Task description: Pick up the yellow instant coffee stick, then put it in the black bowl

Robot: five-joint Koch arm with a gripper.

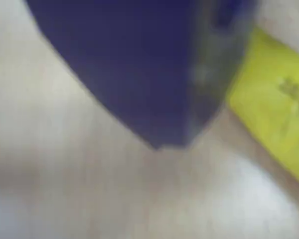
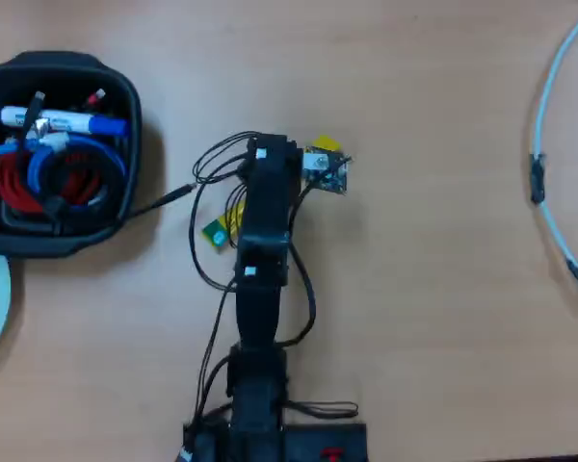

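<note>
Right now the coffee stick (image 2: 222, 227) lies flat on the table (image 2: 424, 289), well apart from the black bowl (image 2: 125, 144), mostly hidden under the arm (image 2: 260, 279). Whether the gripper (image 1: 172, 142) is clamped or loose, I cannot tell. A flat sachet could slide away, since jaws may skid across it.

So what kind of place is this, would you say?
Probably a hobby or lab workbench: a bare wooden table, a small robot arm with loose wiring, and a black bowl holding cables and a marker pen.
</note>
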